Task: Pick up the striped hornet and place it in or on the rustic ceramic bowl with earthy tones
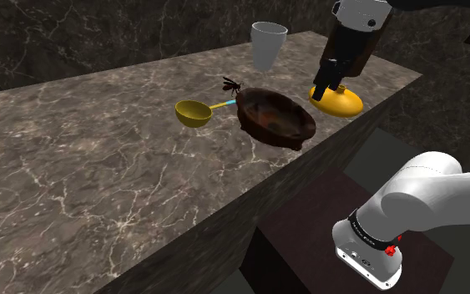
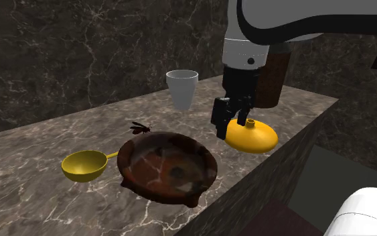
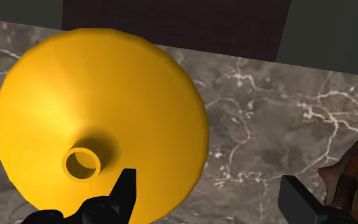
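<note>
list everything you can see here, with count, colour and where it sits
dark marbled counter: 1, grey-brown, carries all the items
mottled round bowl: 1, reddish brown, mid-counter between scoop and funnel
small striped hornet: 1, dark, on the counter by the bowl's rim, not in it
round scoop with a thin handle: 1, yellow, at the second exterior view's left of the bowl
plain tapered cup: 1, white, upright, behind the bowl
wide funnel: 1, yellow, mouth down, spout up, near the counter's edge
box stand: 1, dark, below the counter
arm: 1, white
two-finger gripper: 1, black, open, just above the funnel
</note>
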`<state>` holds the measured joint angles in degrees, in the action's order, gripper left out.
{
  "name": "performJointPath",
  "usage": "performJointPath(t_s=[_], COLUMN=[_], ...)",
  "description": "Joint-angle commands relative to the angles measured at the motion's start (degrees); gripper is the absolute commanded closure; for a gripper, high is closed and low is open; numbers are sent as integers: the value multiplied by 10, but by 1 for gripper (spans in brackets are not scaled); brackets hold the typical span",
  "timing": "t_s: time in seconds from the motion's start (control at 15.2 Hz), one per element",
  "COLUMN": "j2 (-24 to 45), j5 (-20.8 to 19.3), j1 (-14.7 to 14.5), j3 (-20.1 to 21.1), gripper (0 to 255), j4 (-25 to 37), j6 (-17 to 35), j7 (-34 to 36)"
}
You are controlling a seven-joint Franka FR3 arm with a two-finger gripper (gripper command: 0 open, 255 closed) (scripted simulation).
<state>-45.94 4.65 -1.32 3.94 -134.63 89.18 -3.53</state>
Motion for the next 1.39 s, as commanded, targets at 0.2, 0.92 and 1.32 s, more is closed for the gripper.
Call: performJointPath(t_s=[0.2,0.92,1.32], j2=[55,267,354], j5=[27,89,97], j1=[-2,-6,-9], j3=[20,79,97], gripper=[0,0,0], j4=[33,204,284], j6=[24,86,104], j7=[35,156,202])
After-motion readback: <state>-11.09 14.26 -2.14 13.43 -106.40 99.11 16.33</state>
